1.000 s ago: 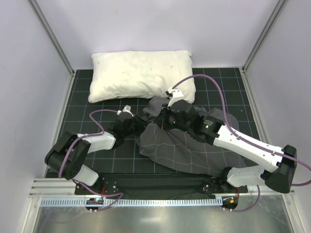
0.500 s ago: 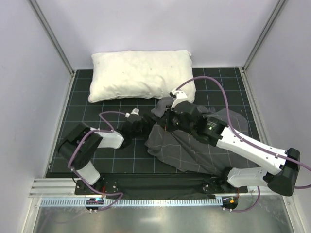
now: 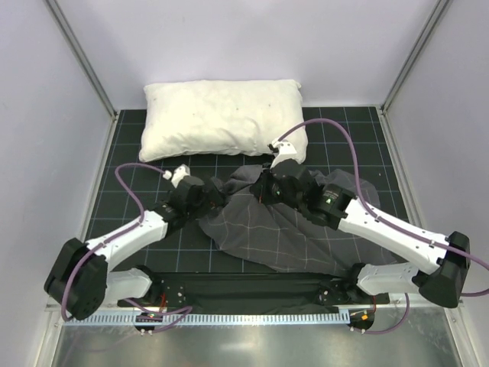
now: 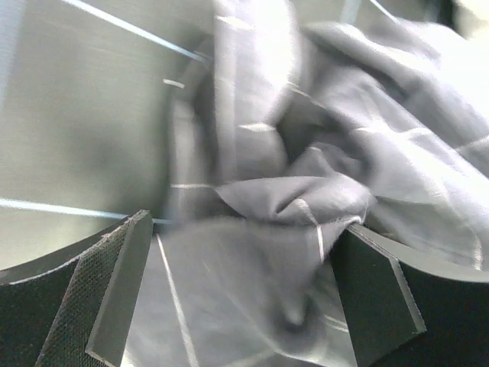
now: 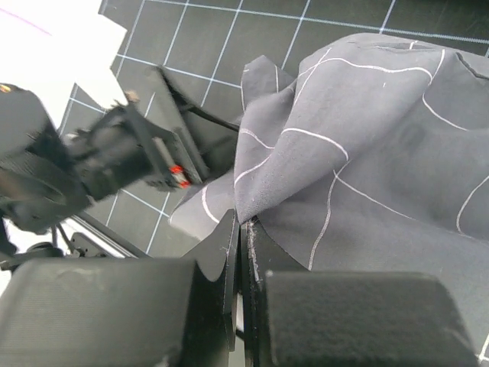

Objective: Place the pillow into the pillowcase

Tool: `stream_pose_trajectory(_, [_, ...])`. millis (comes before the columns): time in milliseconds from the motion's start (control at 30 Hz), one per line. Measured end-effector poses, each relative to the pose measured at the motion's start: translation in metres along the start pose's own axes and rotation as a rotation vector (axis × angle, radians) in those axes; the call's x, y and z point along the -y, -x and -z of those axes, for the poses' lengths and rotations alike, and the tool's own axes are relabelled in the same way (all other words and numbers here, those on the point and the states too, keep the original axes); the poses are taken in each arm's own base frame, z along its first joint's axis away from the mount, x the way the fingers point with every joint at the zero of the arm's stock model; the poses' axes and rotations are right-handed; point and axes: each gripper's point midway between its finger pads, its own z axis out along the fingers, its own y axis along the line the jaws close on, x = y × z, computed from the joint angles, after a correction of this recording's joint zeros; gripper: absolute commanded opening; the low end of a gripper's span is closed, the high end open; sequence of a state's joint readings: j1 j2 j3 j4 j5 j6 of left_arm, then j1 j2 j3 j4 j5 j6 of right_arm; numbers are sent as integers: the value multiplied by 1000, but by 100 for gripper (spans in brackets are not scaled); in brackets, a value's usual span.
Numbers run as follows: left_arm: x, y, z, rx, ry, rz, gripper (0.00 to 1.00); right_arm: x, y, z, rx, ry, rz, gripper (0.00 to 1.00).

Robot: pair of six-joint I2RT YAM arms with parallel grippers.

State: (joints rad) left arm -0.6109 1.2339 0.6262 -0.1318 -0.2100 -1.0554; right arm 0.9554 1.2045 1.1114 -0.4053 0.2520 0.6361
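Dark grey pillowcase (image 3: 267, 229) with thin light grid; plain white pillow (image 3: 218, 118).

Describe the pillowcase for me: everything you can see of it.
The pillowcase is thin dark grey cloth with a fine light windowpane grid. It lies crumpled and folded on the black gridded mat, just on the near side of the white pillow. The right gripper is shut on a raised fold at its far side. The left gripper stands open, with bunched cloth between its fingers at the case's left edge. Its inside cannot be seen.
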Motion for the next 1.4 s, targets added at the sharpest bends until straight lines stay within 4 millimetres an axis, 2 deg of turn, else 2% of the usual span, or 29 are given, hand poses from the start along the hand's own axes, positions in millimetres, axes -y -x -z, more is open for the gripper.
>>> stream_pose_trajectory(67, [-17,11,5,19,45,0,100,1,-3,-4,-8,-7,3,4])
stream_pose_trajectory(167, [-39,38,20,83,90,18,100,2,-7,-11,-20,-16,7,4])
stream_pose_trajectory(300, [-55,69,46,176,112,30,100,6,-22,-31,-62,-41,18,4])
stream_pose_trajectory(367, [-60,75,53,195,118,26,100,7,-32,-42,-86,-54,26,5])
stream_pose_trajectory(533, [-75,73,58,171,166,2,100,13,-73,-73,-191,-104,71,11])
stream_pose_trajectory(600, [-77,69,56,150,169,-13,100,14,-90,-86,-232,-123,88,17])
stream_pose_trajectory(700, [-79,61,49,102,178,-36,100,12,-108,-104,-275,-137,96,36])
stream_pose_trajectory(800, [-83,51,40,47,196,-47,100,7,-111,-111,-281,-126,95,53])
stream_pose_trajectory(967, [-81,39,30,-12,177,-42,100,-6,-93,-102,-237,-84,87,65])
stream_pose_trajectory(1000, [-79,39,29,-12,163,-40,100,-8,-87,-97,-223,-77,86,70])
stream_pose_trajectory(1100, [-71,37,27,-20,124,-34,100,-16,-59,-74,-151,-49,78,78])
stream_pose_trajectory(1200, [-64,36,25,-23,97,-38,100,-18,-22,-38,-48,-21,51,83])
stream_pose_trajectory(1300, [-58,36,19,-28,88,-41,100,0,10,1,52,-18,4,85])
stream_pose_trajectory(1400, [-49,42,7,-31,83,-28,100,52,31,29,144,-89,-65,94])
